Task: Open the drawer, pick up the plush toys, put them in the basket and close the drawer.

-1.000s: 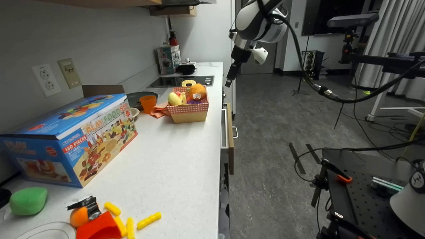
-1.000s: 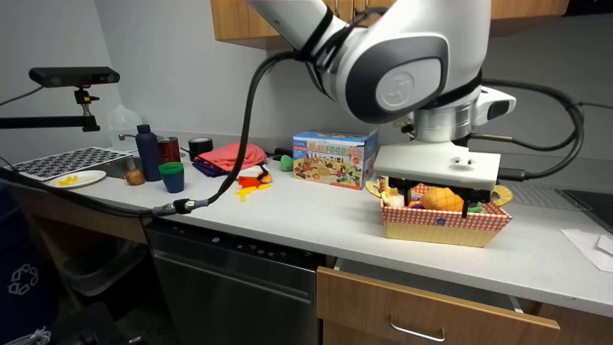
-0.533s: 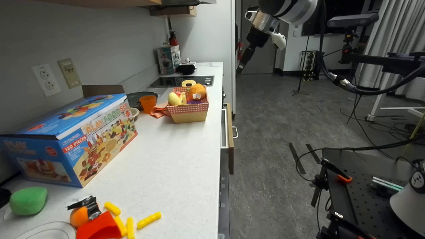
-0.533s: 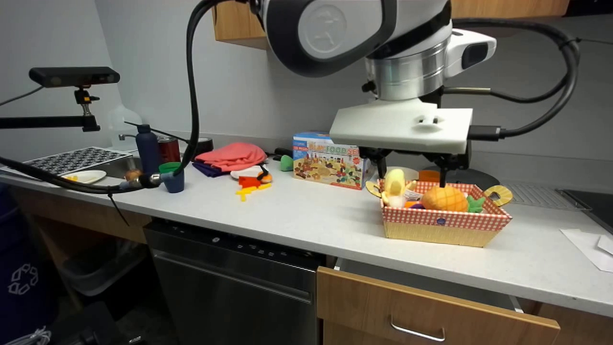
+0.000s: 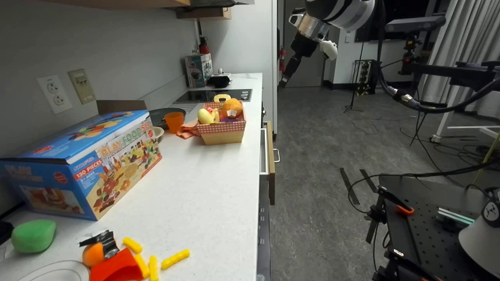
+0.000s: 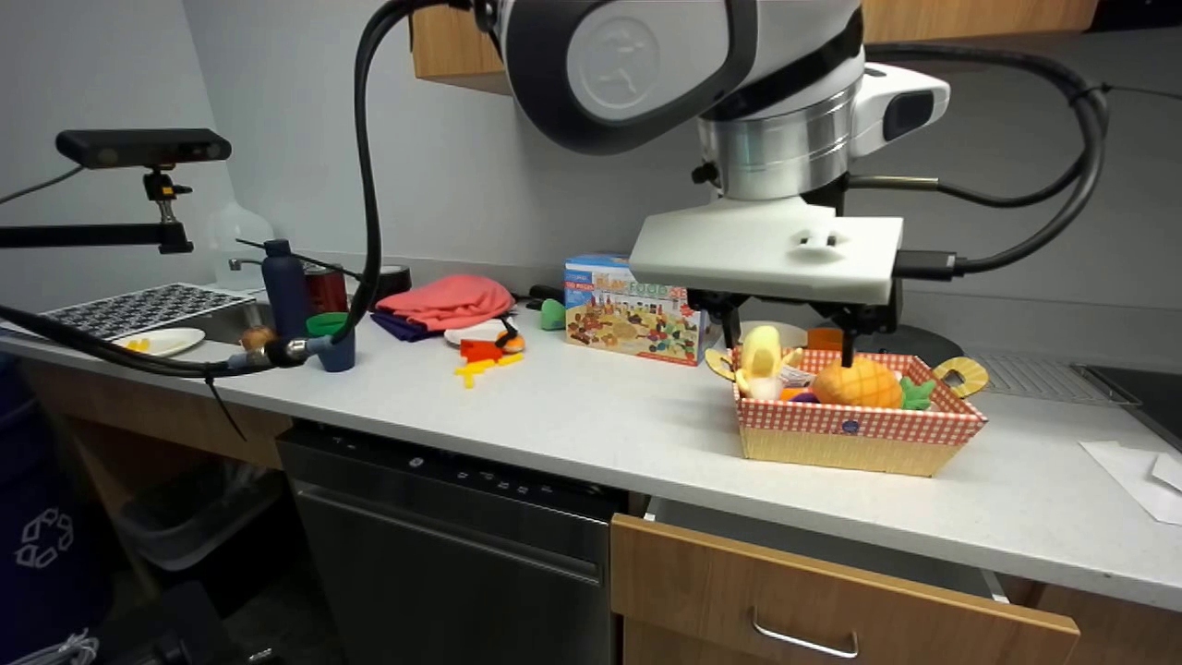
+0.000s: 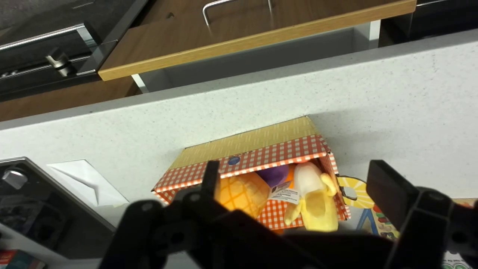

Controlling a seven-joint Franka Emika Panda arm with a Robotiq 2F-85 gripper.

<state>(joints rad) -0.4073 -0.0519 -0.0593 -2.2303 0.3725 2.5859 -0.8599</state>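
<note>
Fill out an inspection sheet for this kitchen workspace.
Surface: pale speckled counter, white paper near the stovetop.
Drawer: standing partly open, inside only partly visible.
Basket: upright on the counter.
Pineapple plush, banana plush: both in the basket.
Clutter: play-food box, yellow plastic pieces, dark bottle, blue cup.
Fingers: open, nothing held, apart from the basket.
Cables: black arm cable hanging in front of the blue cup.
Surroundings: dishwasher beside the drawer, mounted camera.
</note>
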